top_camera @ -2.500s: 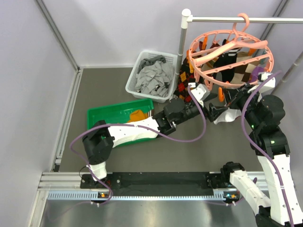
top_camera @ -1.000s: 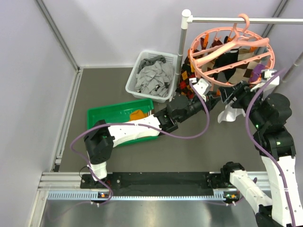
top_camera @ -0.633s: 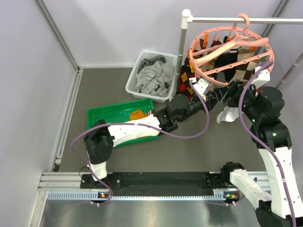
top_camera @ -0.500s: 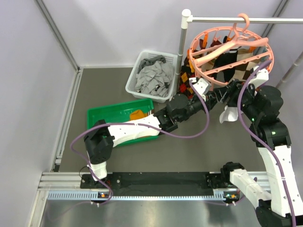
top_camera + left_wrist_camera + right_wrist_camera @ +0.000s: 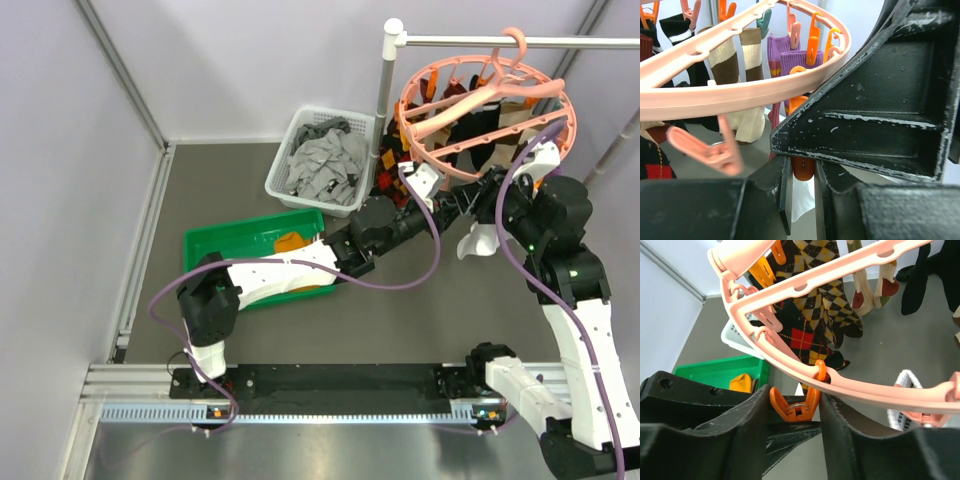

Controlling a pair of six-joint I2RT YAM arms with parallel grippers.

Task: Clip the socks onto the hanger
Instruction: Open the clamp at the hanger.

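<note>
The white sock (image 5: 478,242) hangs long-axis vertical under the hanger's (image 5: 865,390) near rim, the left tool (image 5: 802,185) pinching the orange clip (image 5: 795,409). The right tool (image 5: 793,395) straddles that clip's wings (pressing or not, I cannot tell).

Far right, hung on the rail (image 5: 560,42): hanger (image 5: 740,92), with left gripper (image 5: 802,172) and right gripper (image 5: 794,399) meeting under its near rim, one clip (image 5: 782,407) between both pairs of fingers, a sock (image 5: 478,240) dangling just beside. Left of the rail's post, basket (image 5: 283,150); nearer and further left, tray (image 5: 215,240).
</note>
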